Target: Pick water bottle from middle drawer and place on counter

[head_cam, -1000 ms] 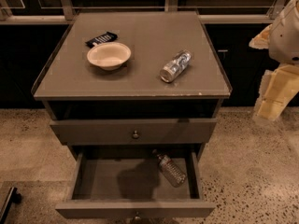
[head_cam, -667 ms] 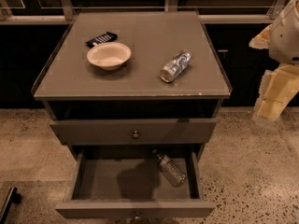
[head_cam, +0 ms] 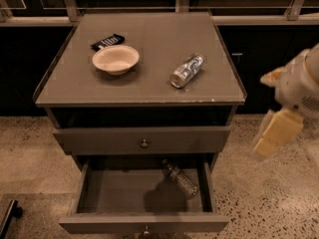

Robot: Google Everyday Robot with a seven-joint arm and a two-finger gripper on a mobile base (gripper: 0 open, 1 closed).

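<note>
The water bottle (head_cam: 180, 179) lies on its side at the back right of the open middle drawer (head_cam: 119, 193), cap toward the back. The drawer is pulled out toward me below a closed drawer front (head_cam: 99, 141) with a small knob. The counter (head_cam: 144, 86) is the flat grey-brown cabinet top above. My gripper (head_cam: 277, 132) shows as a cream block at the right edge of the camera view, beside the cabinet at about the height of the closed drawer. It is well to the right of the water bottle and touches nothing.
On the counter stand a cream bowl (head_cam: 115, 59), a black packet (head_cam: 107, 41) behind it, and a silver can lying on its side at centre right. Speckled floor (head_cam: 259, 203) surrounds the cabinet. Dark cabinets run along the back.
My arm and gripper have moved down and slightly left at the right edge. The water bottle, drawer and counter items have not moved.
</note>
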